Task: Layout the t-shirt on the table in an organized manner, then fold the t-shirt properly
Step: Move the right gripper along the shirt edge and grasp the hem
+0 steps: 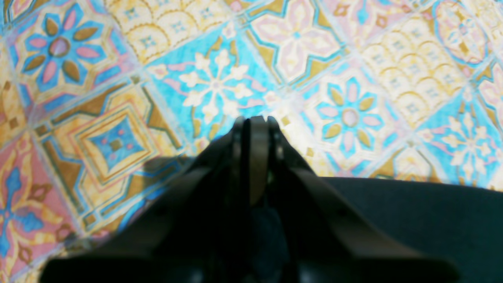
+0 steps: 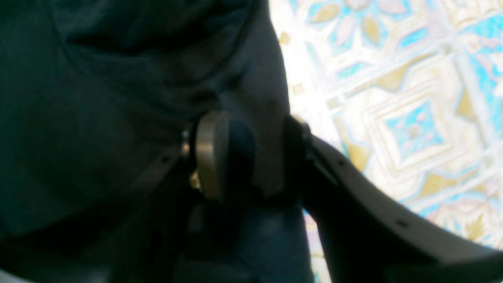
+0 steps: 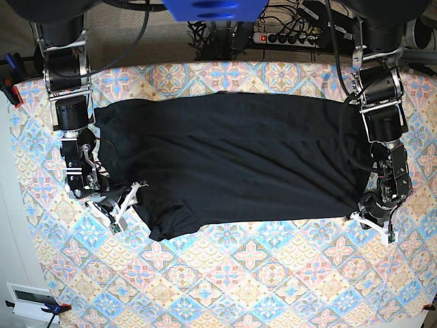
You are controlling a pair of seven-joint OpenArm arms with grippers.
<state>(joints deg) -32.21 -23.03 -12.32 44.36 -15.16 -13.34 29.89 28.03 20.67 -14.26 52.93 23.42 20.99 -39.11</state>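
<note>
T-shirt (image 2: pixel 98 98) edge between right claw (image 2: pixel 251 153) jaws

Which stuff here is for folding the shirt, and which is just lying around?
For the job:
- t-shirt
- table
- left end effector
- right end effector

Just lying about:
- power strip
- cables

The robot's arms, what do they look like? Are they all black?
Mostly black. Each arm is a stack of chunky black cylinder joints with silvery metal brackets and black cables running down. The left gripper and right gripper have whitish finger frames in the base view. Up close, the fingers carry a dull metal-coloured, rounded plate.
</note>
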